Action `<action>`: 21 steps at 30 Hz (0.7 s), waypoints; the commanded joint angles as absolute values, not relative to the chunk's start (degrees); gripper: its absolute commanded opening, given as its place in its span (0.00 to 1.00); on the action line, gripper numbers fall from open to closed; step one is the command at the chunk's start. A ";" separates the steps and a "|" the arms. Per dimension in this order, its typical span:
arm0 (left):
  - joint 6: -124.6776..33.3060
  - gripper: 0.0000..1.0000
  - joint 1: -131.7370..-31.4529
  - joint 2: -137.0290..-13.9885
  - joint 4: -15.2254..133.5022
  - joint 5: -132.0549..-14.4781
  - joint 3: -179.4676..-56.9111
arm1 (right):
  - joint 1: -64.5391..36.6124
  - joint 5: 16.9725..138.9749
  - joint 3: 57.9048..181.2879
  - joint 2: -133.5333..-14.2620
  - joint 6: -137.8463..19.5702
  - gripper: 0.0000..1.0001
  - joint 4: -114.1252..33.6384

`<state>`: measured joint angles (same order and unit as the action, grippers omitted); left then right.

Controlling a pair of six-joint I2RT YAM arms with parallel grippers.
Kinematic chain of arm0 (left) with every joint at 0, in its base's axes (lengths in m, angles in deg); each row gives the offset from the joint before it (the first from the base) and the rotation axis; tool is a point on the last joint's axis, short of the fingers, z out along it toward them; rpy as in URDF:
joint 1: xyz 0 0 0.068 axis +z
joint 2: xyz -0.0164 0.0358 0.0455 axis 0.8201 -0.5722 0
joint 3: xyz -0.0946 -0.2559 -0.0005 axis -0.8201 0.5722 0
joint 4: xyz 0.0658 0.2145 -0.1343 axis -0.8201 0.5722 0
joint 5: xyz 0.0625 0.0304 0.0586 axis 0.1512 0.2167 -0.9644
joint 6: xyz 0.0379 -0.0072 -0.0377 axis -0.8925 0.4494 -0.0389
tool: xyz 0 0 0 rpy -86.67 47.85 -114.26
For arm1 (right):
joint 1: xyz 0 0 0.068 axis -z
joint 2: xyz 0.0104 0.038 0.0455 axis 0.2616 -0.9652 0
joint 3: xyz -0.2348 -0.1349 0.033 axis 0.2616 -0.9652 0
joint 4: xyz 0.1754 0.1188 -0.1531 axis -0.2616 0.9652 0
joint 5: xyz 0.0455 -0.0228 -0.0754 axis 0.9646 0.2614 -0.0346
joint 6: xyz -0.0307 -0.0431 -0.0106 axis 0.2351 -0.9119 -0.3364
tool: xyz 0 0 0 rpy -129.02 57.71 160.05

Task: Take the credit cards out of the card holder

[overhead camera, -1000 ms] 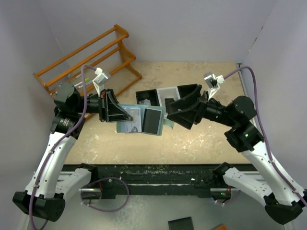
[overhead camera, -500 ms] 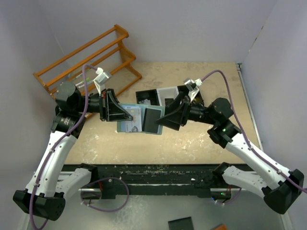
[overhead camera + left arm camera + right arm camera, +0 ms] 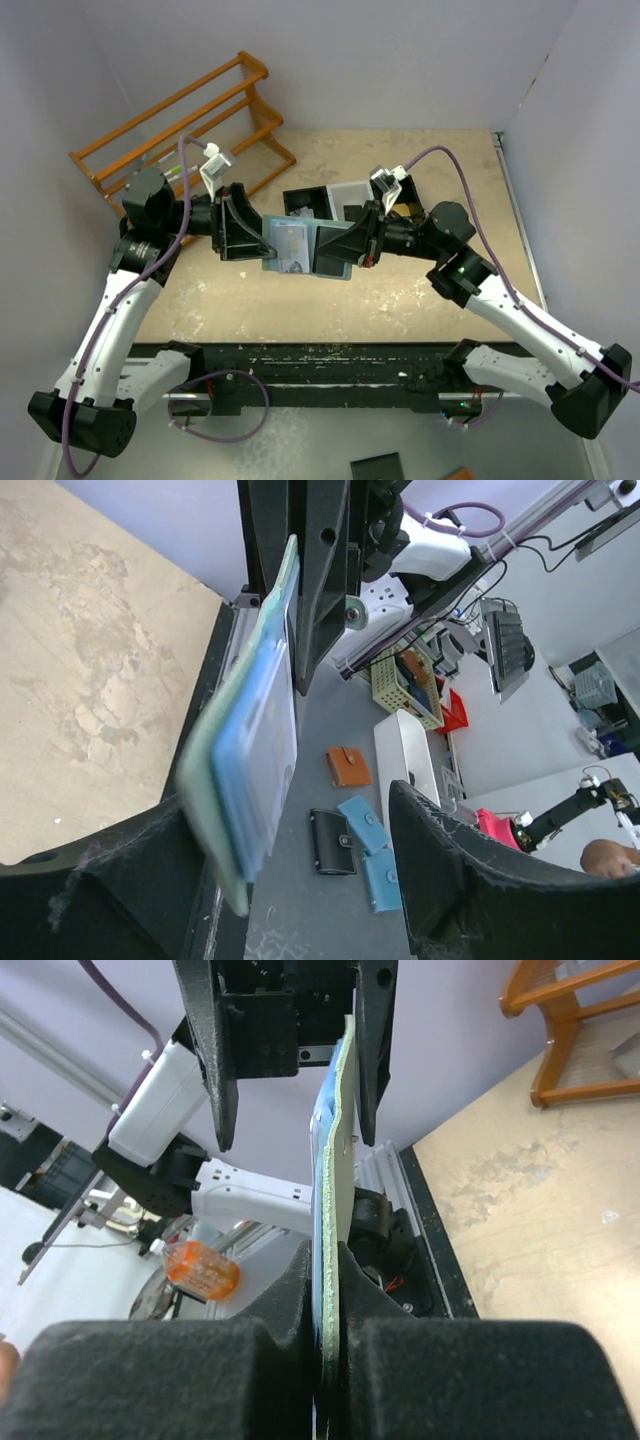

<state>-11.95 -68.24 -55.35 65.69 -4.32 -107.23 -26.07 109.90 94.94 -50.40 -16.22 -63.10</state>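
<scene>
Card holder (image 3: 290,246) between right fingers (image 3: 190,1375)

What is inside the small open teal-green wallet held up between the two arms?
A pale printed card and a dark grey card sit in the wallet's light blue slots. The right gripper covers the rest.

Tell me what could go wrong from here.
1. Only the right hand pinches the wallet, by one edge; it could slip or sag.
2. The left hand is open, with the wallet close beside one finger; closing off-line could bend it.
3. The wallet is held in the air above the table, so any loosened card could drop.
</scene>
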 commanded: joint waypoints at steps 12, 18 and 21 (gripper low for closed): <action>-8.35 0.68 -68.24 -50.69 54.90 -6.78 -96.78 | -25.88 107.78 99.98 -51.72 -15.11 0.00 -65.87; -4.57 0.54 -68.28 -50.94 49.69 -6.93 -95.69 | -25.93 107.46 99.67 -53.18 -14.17 0.00 -68.06; -4.52 0.44 -68.27 -50.94 49.63 -6.57 -95.63 | -25.93 108.01 98.56 -52.75 -14.45 0.00 -66.16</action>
